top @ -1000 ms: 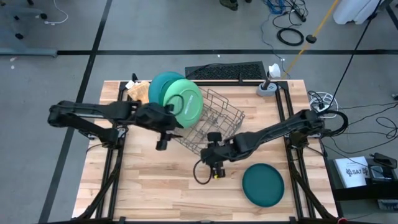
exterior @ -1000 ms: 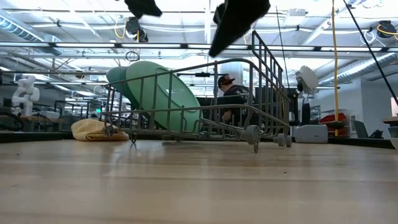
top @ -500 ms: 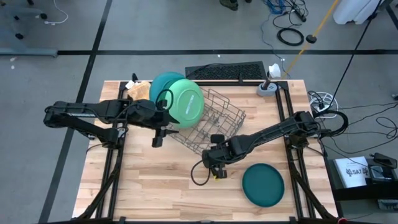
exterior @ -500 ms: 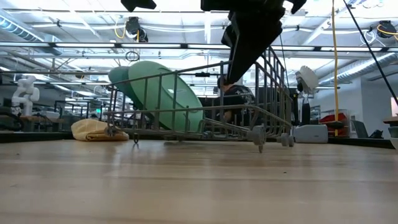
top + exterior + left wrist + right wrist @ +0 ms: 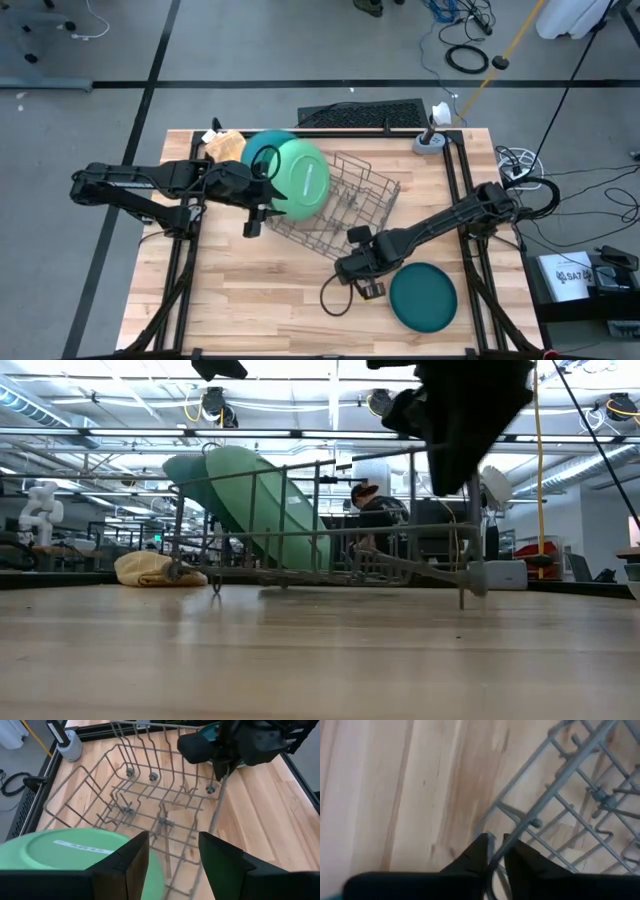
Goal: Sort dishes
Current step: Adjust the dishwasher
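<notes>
The wire rack (image 5: pixel 335 205) serves as landmark. A light green plate (image 5: pixel 298 178) leans inside its far-left end, with a teal plate (image 5: pixel 262 150) behind it. A dark teal plate (image 5: pixel 423 296) lies flat on the tabletop (image 5: pixel 250 300), near the rack's front-right corner. The right gripper (image 5: pixel 496 851) has its fingers clenched on the rack's front rim wire. The left gripper (image 5: pixel 172 857), fingers spread and empty, hovers beside the green plate. The plates look rigid, light and slick; an edge pinch probably suits them best.

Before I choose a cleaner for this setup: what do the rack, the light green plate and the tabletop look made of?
Wire rack: thin grey metal rods, matte, apparently coated.
Light green plate: smooth, even colour with a soft sheen; probably plastic, possibly glazed ceramic.
Table: pale wood strips joined butcher-block style, grain visible, faintly glossy.
</notes>
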Robot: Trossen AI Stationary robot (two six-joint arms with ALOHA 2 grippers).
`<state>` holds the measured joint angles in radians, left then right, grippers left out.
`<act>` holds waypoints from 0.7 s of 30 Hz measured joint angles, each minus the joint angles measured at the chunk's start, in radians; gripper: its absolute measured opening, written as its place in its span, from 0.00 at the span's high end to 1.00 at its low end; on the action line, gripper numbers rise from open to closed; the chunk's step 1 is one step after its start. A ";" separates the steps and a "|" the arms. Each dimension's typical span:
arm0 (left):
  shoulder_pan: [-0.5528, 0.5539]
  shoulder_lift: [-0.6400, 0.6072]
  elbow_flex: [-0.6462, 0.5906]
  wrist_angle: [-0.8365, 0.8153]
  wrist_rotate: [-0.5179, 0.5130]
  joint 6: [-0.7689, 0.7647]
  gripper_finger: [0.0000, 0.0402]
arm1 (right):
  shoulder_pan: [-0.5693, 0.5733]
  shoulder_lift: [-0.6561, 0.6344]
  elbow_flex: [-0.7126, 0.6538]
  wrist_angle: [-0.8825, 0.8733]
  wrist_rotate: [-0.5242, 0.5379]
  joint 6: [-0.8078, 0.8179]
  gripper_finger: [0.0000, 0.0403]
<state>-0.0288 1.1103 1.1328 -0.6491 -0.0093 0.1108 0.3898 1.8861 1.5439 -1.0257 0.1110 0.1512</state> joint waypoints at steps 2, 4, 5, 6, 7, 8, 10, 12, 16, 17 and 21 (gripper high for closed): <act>0.000 0.000 0.000 0.000 -0.001 0.000 0.55 | 0.016 0.001 -0.001 -0.016 -0.006 -0.027 0.81; 0.000 0.000 0.000 0.001 -0.003 0.000 0.55 | 0.032 0.001 -0.001 -0.053 -0.006 -0.057 0.77; 0.000 0.000 0.000 0.001 -0.003 -0.001 0.55 | 0.039 0.001 -0.001 -0.075 -0.006 -0.071 0.75; 0.000 0.000 0.000 0.001 -0.004 -0.001 0.55 | 0.046 0.001 -0.001 -0.096 -0.006 -0.085 0.74; 0.000 0.000 0.000 0.001 -0.004 -0.001 0.55 | 0.052 0.001 -0.001 -0.118 -0.005 -0.096 0.74; 0.000 0.000 0.000 0.001 -0.004 -0.001 0.55 | 0.057 0.001 -0.001 -0.136 0.001 -0.109 0.73; 0.000 0.000 0.000 0.004 -0.004 -0.001 0.55 | 0.066 0.001 -0.001 -0.170 0.023 -0.120 0.73; 0.000 0.000 0.000 0.004 -0.004 -0.008 0.55 | 0.068 0.001 -0.001 -0.194 0.040 -0.119 0.73; 0.000 0.000 0.000 0.008 -0.005 -0.026 0.55 | 0.071 0.001 -0.001 -0.184 0.071 -0.116 0.73; 0.000 0.000 0.000 0.015 -0.005 -0.026 0.55 | 0.071 0.001 -0.001 -0.173 0.073 -0.116 0.73; 0.000 0.000 0.000 0.057 -0.003 -0.038 0.55 | 0.070 0.001 0.000 -0.123 0.101 -0.117 0.72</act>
<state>-0.0288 1.1103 1.1328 -0.5918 -0.0127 0.0724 0.4603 1.8866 1.5436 -1.1483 0.2119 0.0338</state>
